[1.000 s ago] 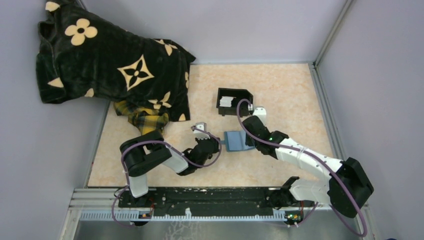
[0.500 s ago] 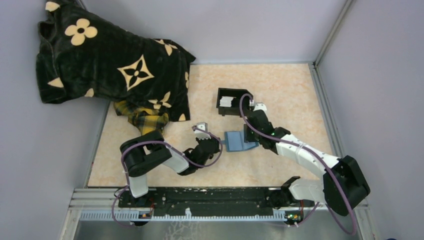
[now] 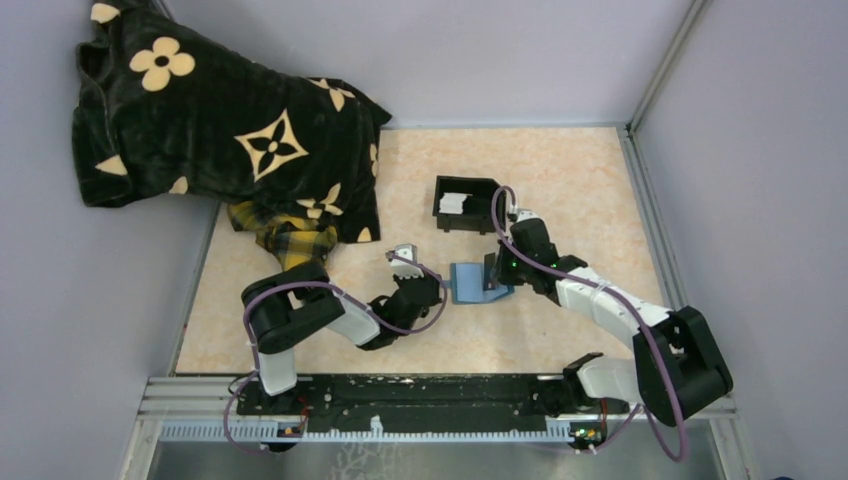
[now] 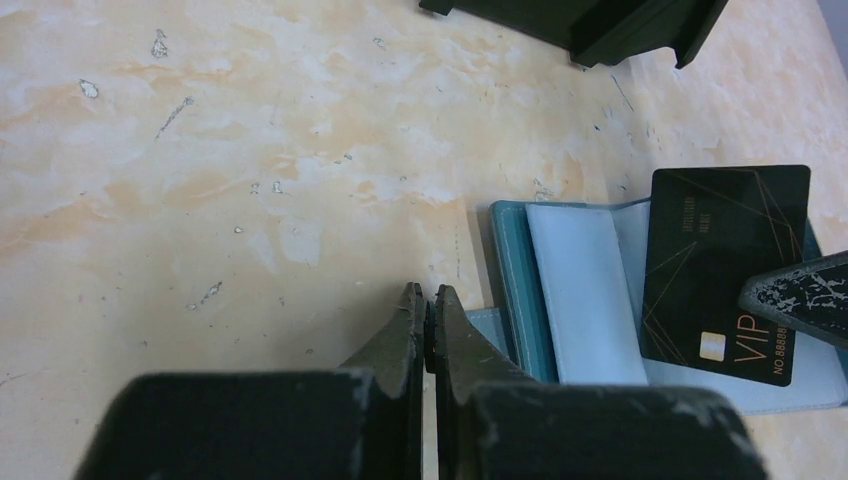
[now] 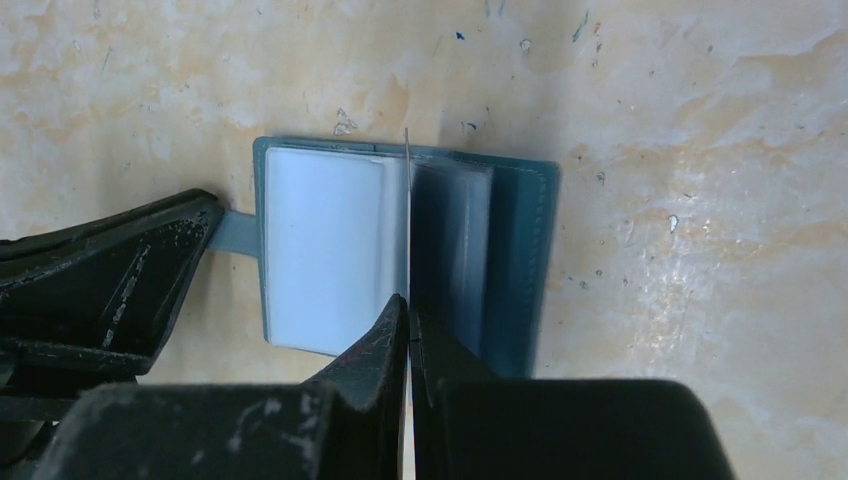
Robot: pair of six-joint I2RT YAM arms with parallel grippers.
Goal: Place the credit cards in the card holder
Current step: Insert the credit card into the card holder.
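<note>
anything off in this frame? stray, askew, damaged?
Only the blanket: heaped over the far-left corner of the table, plaid cloth sticking out beneath, unrelated clutter. The holder lies open and flat; the right gripper pinches a black card on edge over it. No damage visible.

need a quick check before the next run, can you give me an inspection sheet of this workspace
surface: marbled tan tabletop, small specks and marks
job's things: blue holder lies open; black card held over it; pale cards sit in the black box
clutter: flowered blanket and plaid cloth at the far left
grippers: right claw shut on the black card; left claw shut on the holder's tab
cables: purple cables loop along both arms
surroundings: grey walls on three sides; rail at the near edge
</note>
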